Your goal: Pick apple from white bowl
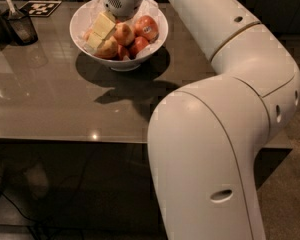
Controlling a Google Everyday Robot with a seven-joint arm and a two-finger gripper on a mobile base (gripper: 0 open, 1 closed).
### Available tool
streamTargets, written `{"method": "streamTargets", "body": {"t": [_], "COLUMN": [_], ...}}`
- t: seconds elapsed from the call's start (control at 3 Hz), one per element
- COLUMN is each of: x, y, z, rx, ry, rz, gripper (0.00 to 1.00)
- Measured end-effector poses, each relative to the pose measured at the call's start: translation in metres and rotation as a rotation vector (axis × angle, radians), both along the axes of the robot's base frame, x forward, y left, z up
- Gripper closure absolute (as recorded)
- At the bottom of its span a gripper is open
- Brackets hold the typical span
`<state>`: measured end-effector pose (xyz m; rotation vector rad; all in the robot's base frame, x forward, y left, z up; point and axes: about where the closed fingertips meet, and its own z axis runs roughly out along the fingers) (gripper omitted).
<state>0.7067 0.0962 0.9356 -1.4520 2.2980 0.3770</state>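
Note:
The white bowl (121,63) stands on the far part of the grey table (50,104), lined with white paper. It holds several red and yellow apples; one red apple (146,27) lies at the right, another apple (124,34) in the middle and a yellowish one (108,48) in front. My gripper (101,32) reaches down from the top edge into the left half of the bowl, right beside the middle apple. My white arm (225,99) fills the right foreground.
A small dark cup (23,28) with a utensil stands at the far left of the table. A black-and-white marker tag (40,7) lies behind it. The table's front edge runs across the middle of the view, with dark floor below.

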Motion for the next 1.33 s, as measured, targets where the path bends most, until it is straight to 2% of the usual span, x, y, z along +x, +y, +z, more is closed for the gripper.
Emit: {"method": "streamTargets", "body": {"t": [0.33, 1.33], "x": [-0.016, -0.017], "y": [0.003, 0.011], "z": [-0.004, -0.016], "rx": [-0.018, -0.034], "ry": [0.002, 0.039], "rz": [-0.002, 0.007], "gripper": [0.0, 0.0]}}
